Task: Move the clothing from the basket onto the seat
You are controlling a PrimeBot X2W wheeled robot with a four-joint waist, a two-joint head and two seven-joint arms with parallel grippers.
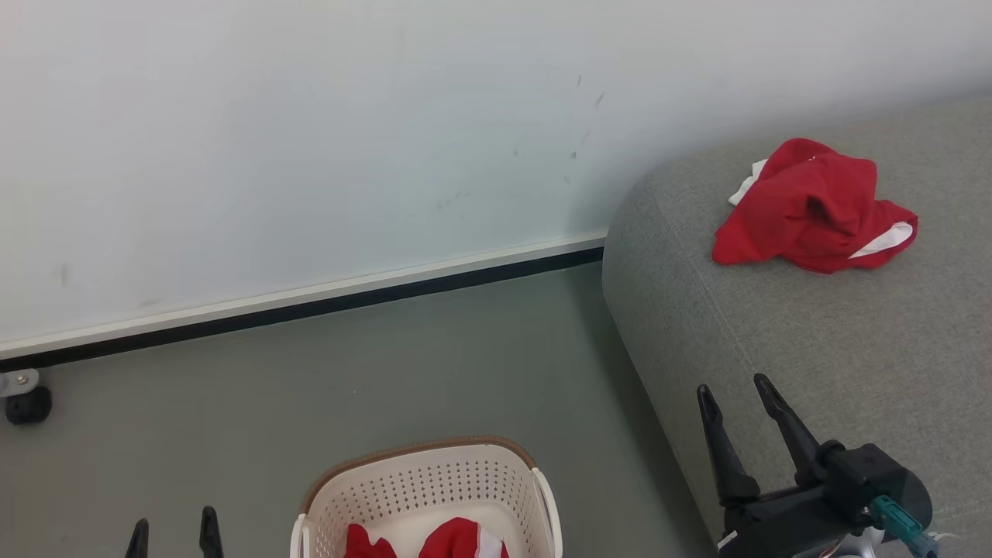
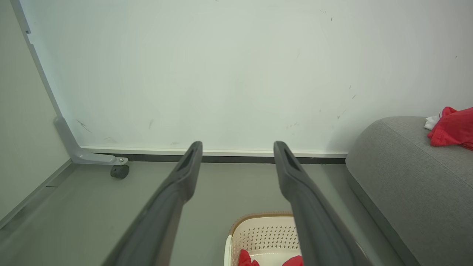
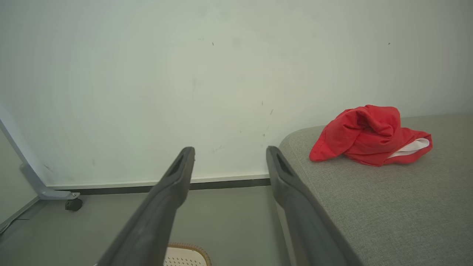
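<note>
One piece of red clothing (image 1: 814, 208) with white panels lies crumpled on the grey seat (image 1: 814, 341) at the right; it shows too in the right wrist view (image 3: 369, 136) and the left wrist view (image 2: 452, 127). More red clothing (image 1: 453, 540) lies inside the cream basket (image 1: 426, 484) on the floor at the bottom middle. My left gripper (image 1: 174, 531) stands open and empty, left of the basket. Over the seat's front edge my right gripper (image 1: 736, 399) is open with nothing between its fingers, well short of the garment on the seat.
A pale wall with a white and black baseboard (image 1: 310, 302) runs behind. A frame foot with a black caster (image 1: 27, 403) stands at the far left. Grey floor (image 1: 426, 372) lies between basket, wall and seat.
</note>
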